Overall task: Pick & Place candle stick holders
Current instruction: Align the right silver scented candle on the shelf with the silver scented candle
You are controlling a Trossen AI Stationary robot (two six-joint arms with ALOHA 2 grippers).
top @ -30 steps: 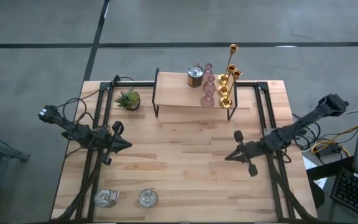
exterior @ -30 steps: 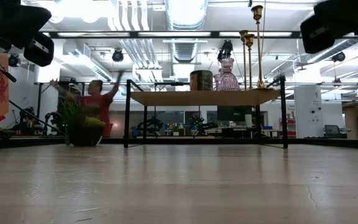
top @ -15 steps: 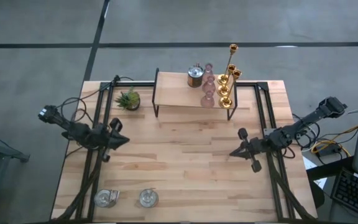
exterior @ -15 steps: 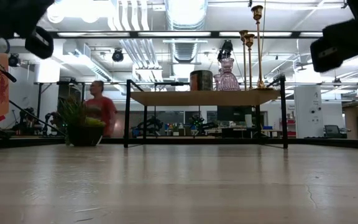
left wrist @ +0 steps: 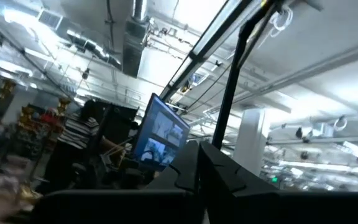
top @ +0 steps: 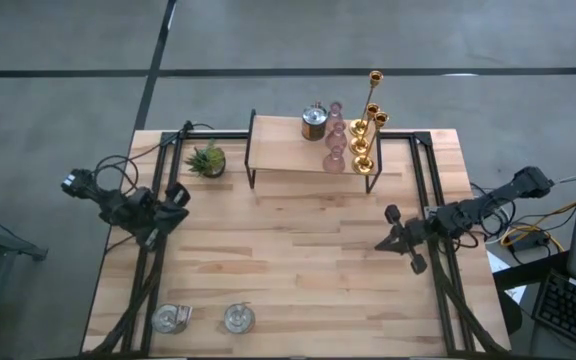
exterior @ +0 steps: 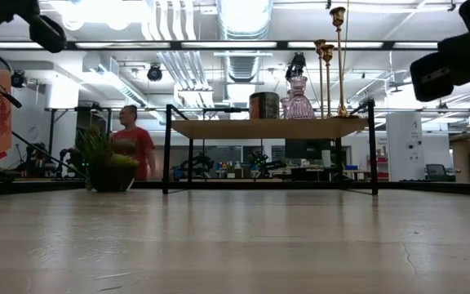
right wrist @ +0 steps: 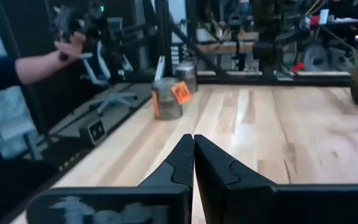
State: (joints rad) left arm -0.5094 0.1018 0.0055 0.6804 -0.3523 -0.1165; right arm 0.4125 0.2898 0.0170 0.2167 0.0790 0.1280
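between picks: your left gripper and right gripper, both pressed together and empty, flank the shelf; next, reach a gold candle stick holder.

Both arms were dark, near-black, slim jointed links w/ chunkier housings at the joints. Left arm carried a looped black cable along its upper link; right arm had black cabling trailing off its base end. Right gripper fingers were matte black, wedge-shaped w/ stepped notches. Left gripper fingers looked the same: black, angular, stepped edges
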